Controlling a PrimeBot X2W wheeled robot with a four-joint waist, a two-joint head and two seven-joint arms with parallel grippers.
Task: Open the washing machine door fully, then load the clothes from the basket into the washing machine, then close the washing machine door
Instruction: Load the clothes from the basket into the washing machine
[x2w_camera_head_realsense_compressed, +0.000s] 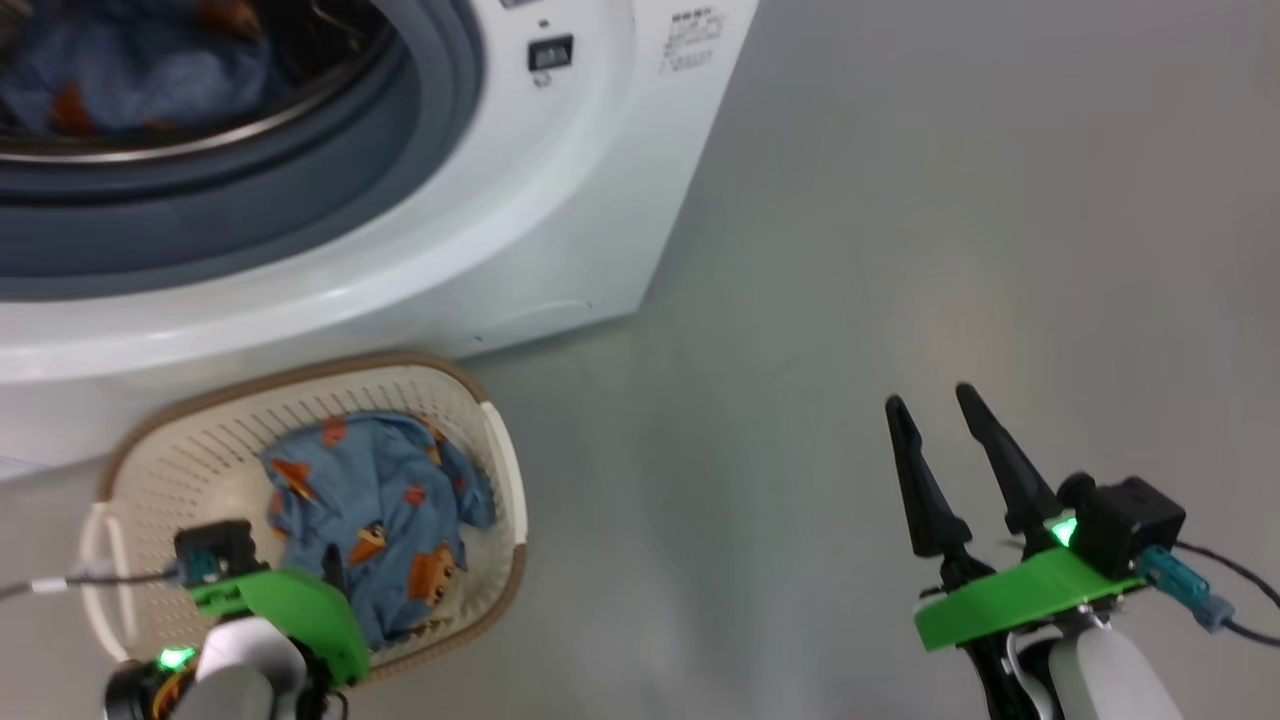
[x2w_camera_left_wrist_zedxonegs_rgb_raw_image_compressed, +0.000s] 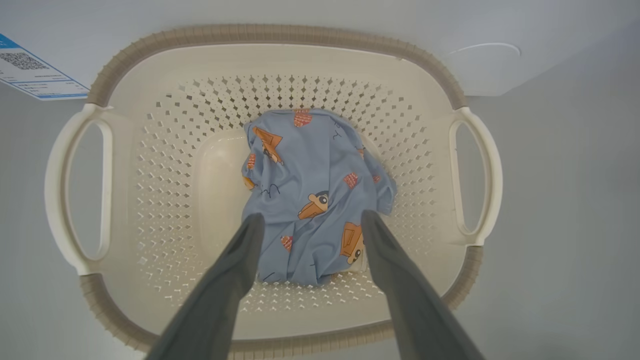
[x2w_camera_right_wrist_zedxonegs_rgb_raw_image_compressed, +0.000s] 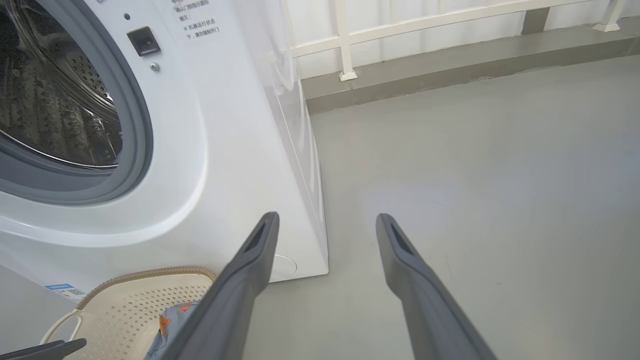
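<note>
Long dark fingers of the left end effector (x2w_camera_left_wrist_zedxonegs_rgb_raw_image_compressed: 312, 216) stand wide apart and hold nothing, pointing down into the small cream-white perforated plastic basket (x2w_camera_left_wrist_zedxonegs_rgb_raw_image_compressed: 275, 32) with its brown woven-look rim. Their tips flank the near part of a crumpled light blue fabric garment (x2w_camera_left_wrist_zedxonegs_rgb_raw_image_compressed: 310, 170) printed with orange-brown cartoon figures, which lies in the basket's bottom; whether the tips touch the cloth cannot be told. The basket sits on the grey floor (x2w_camera_head_realsense_compressed: 900, 200) just in front of the big white front-loading washing machine (x2w_camera_head_realsense_compressed: 560, 170), near its blue label sticker (x2w_camera_left_wrist_zedxonegs_rgb_raw_image_compressed: 30, 70). Inside the machine's open mouth, past the grey rubber gasket (x2w_camera_head_realsense_compressed: 300, 190), more blue printed fabric (x2w_camera_head_realsense_compressed: 130, 70) lies in the shiny perforated steel drum (x2w_camera_right_wrist_zedxonegs_rgb_raw_image_compressed: 50, 100). Well to the right, the right end effector (x2w_camera_head_realsense_compressed: 929, 397) hovers over the floor, its fingers spread wide and holding nothing.
</note>
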